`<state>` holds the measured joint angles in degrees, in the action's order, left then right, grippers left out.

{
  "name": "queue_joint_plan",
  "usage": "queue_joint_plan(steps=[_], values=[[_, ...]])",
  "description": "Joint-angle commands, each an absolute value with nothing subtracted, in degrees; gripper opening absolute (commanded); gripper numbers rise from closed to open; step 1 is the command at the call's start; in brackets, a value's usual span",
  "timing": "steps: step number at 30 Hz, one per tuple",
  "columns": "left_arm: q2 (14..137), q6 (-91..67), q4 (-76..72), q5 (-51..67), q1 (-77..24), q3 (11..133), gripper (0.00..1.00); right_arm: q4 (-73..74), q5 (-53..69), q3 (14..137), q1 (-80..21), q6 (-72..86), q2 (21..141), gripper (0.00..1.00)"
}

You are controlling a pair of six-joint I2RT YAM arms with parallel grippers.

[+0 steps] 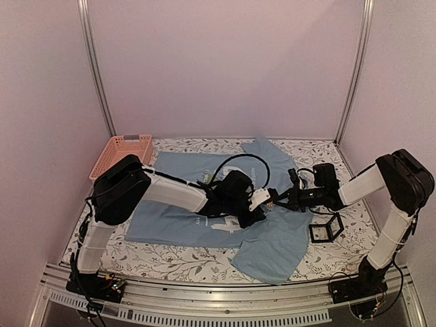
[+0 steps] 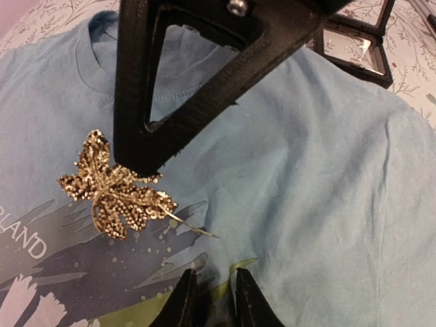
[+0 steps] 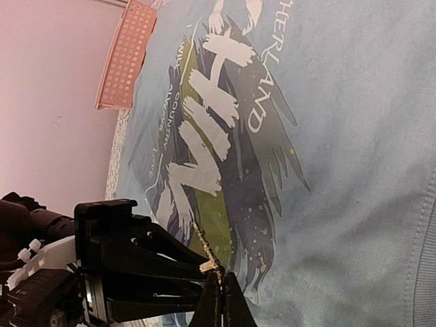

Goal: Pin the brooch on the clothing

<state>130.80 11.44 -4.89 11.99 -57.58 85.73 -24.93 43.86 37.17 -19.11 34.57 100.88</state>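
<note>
The brooch point(image 2: 112, 191), likely light and fragile, sits clamped by its edge in my right gripper point(image 3: 218, 283) at the soft T-shirt point(image 2: 327, 170); whether my left gripper point(image 2: 216, 291) grips anything, I cannot tell.

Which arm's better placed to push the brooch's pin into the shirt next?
Right. The right gripper is shut on the brooch, holding it over the T-shirt print with the pin sticking out free. The left gripper hovers beside the pin, slightly open, holding nothing.

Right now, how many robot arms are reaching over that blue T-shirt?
2. The left arm reaches in from the left and the right arm from the right, meeting over the T-shirt. None seems hidden.
</note>
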Motion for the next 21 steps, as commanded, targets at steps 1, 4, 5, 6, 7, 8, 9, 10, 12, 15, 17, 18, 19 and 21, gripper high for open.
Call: queue_joint_plan(steps=[1, 4, 5, 6, 7, 8, 9, 10, 12, 15, 17, 18, 19, 21], values=[[131.9, 12.2, -5.5, 11.9, -57.4, 86.2, 0.18, -26.4, 44.4, 38.8, -19.1, 35.1, 101.9, 0.00], [131.7, 12.0, -6.0, 11.6, -57.5, 86.4, 0.05, -26.6, 44.7, 38.9, -19.1, 35.2, 102.2, 0.00], [131.6, 12.0, -6.1, 12.0, -57.5, 86.5, 0.00, -26.7, 44.8, 38.9, -19.1, 35.5, 102.6, 0.00], [131.5, 12.2, -6.1, 12.2, -57.6, 86.4, 0.00, -26.9, 45.0, 38.9, -19.1, 35.7, 102.8, 0.00], [131.4, 12.3, -6.2, 12.3, -57.7, 86.3, 0.00, -27.2, 45.4, 38.9, -19.2, 36.1, 103.2, 0.00], [131.3, 12.4, -6.3, 12.2, -57.7, 86.3, 0.00, -27.4, 45.6, 38.9, -19.3, 36.4, 103.6, 0.00], [131.3, 12.6, -6.4, 12.0, -57.8, 86.1, 0.00, -27.4, 45.4, 38.9, -19.5, 36.5, 103.8, 0.00], [131.3, 12.6, -6.5, 12.0, -57.8, 86.0, 0.00, -27.4, 45.3, 39.0, -19.7, 36.6, 104.0, 0.00], [131.3, 12.7, -6.6, 12.1, -57.8, 85.8, 0.00, -27.4, 45.2, 39.1, -19.8, 36.6, 104.3, 0.00], [131.1, 12.8, -6.6, 12.3, -57.8, 85.7, 0.00, -27.3, 45.2, 39.3, -19.9, 36.6, 104.7, 0.00], [130.9, 12.9, -6.8, 12.2, -57.9, 85.4, 0.00, -27.3, 45.2, 39.4, -19.9, 36.7, 104.8, 0.00], [130.8, 13.1, -7.0, 12.2, -57.9, 85.3, 0.00, -27.4, 45.2, 39.5, -19.9, 36.7, 105.0, 0.00], [130.8, 13.1, -7.1, 12.2, -57.9, 85.3, 0.00, -27.4, 45.5, 39.6, -20.0, 36.7, 105.2, 0.00], [130.8, 13.3, -7.1, 12.1, -57.9, 85.2, 0.00, -27.4, 45.6, 39.6, -20.1, 36.7, 105.4, 0.00]])
